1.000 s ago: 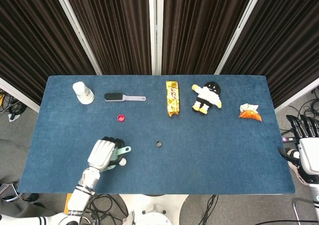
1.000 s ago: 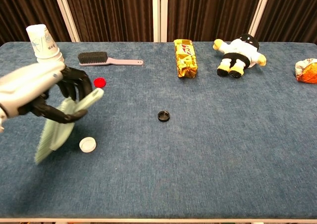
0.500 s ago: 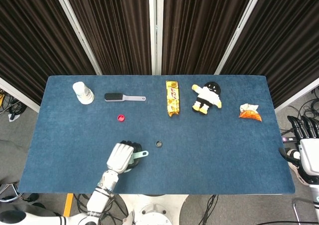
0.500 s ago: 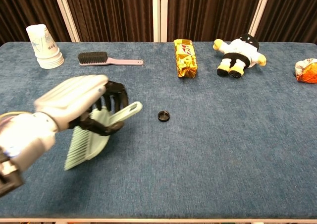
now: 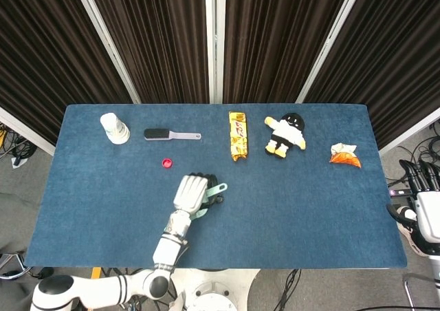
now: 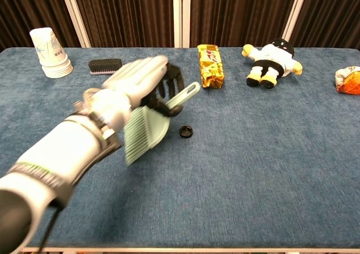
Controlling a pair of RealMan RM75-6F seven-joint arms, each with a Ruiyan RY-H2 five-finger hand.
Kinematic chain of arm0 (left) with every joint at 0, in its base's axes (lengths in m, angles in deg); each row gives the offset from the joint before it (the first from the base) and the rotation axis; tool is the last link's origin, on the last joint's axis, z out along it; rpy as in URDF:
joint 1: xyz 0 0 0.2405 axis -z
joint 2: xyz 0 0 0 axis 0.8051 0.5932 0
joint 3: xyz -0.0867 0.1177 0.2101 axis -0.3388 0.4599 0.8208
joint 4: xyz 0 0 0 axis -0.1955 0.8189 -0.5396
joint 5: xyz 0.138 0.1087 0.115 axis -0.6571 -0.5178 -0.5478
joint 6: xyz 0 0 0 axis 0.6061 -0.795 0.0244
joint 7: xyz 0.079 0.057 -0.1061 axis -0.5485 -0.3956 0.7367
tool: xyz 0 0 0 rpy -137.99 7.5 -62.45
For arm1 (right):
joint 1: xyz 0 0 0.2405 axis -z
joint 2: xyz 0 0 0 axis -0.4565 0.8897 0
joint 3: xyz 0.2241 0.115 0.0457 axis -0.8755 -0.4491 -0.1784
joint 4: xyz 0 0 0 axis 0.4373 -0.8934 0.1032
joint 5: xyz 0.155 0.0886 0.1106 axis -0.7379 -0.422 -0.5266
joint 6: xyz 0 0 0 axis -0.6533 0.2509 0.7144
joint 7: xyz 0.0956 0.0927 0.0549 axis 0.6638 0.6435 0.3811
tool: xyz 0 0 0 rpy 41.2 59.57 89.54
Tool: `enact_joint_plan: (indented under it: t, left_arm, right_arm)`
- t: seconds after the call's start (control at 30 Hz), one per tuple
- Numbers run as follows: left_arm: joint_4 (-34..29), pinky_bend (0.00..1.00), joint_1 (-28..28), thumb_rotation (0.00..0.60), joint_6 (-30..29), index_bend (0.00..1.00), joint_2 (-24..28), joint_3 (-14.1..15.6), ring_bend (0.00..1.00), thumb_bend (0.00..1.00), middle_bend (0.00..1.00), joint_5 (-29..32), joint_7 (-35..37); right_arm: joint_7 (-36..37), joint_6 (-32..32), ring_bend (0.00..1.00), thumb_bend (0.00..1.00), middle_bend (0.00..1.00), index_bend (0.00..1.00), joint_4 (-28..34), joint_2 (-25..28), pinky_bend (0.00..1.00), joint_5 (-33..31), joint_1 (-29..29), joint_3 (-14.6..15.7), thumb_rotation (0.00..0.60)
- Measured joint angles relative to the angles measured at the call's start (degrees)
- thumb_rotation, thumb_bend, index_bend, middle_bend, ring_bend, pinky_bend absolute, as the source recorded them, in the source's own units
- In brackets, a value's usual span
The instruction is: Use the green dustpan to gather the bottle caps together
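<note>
Green dustpan (image 6: 147,131) gripped by the handle in the left robot hand (image 6: 140,81), carried rightward across the blue tabletop (image 5: 309,201) within the last second, now just beside the black bottle cap (image 6: 185,132). White cap, seen near the pan a second ago, now hidden under the arm, so cannot tell whether swept along. Red cap (image 5: 166,163) untouched, well apart to the left. Likely next: sweeping caps toward one spot. Right robot hand (image 5: 421,187) idle beyond the tabletop's right edge, fingers apart, holding nothing.
</note>
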Motion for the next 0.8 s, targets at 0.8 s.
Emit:
enact_joint_plan:
  t: [0.8]
  left_arm:
    - [-5.0, 0.48, 4.7, 0.6, -2.2, 0.57, 3.2, -1.8, 0.47, 0.37, 0.63, 3.9, -0.2]
  right_arm:
    - [0.6, 0.9, 0.0, 0.12, 0.12, 0.02, 0.6, 0.1, 0.03, 0.7, 0.7, 0.2, 0.6]
